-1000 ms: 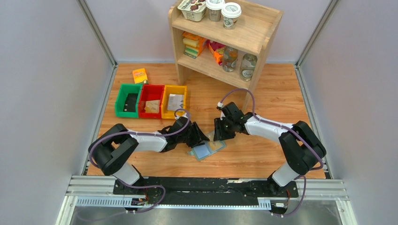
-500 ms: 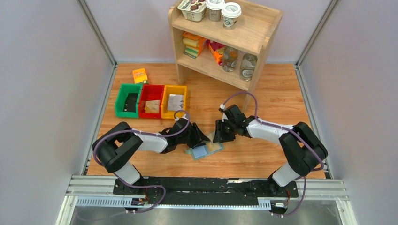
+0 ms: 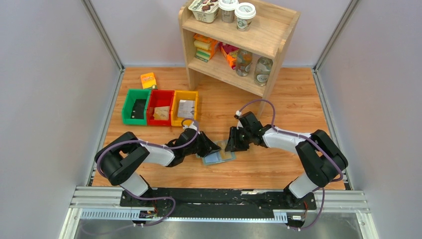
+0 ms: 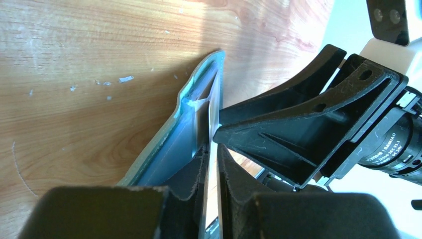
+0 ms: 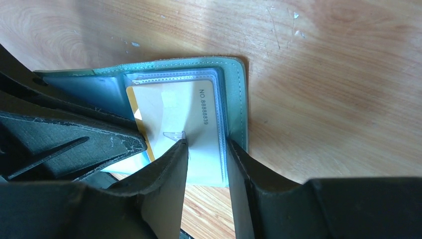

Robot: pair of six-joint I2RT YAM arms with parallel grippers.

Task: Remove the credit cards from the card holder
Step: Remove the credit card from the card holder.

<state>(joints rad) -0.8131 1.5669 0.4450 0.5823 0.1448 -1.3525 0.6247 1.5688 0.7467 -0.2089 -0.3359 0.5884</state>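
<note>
The sage-green card holder [image 3: 219,157] lies open on the table between both grippers. In the right wrist view its green border [image 5: 242,99] frames clear sleeves and a white and yellow card [image 5: 174,107] printed NO.8888839. My right gripper [image 3: 233,145] [image 5: 206,145] is slightly open, one fingertip on the card and the other at the border. My left gripper [image 3: 211,148] [image 4: 213,149] is shut on a thin upright panel of the holder [image 4: 169,149]. The right gripper's black fingers [image 4: 298,129] sit close beside it.
Green [image 3: 135,107], red [image 3: 160,106] and yellow [image 3: 184,108] bins stand in a row behind the left arm. An orange packet [image 3: 148,80] lies beyond them. A wooden shelf [image 3: 259,35] with cups, jars and packets stands at the back.
Both grippers stay at the card holder. The right gripper has edged down and left toward it, and the holder has turned slightly and looks flatter.
</note>
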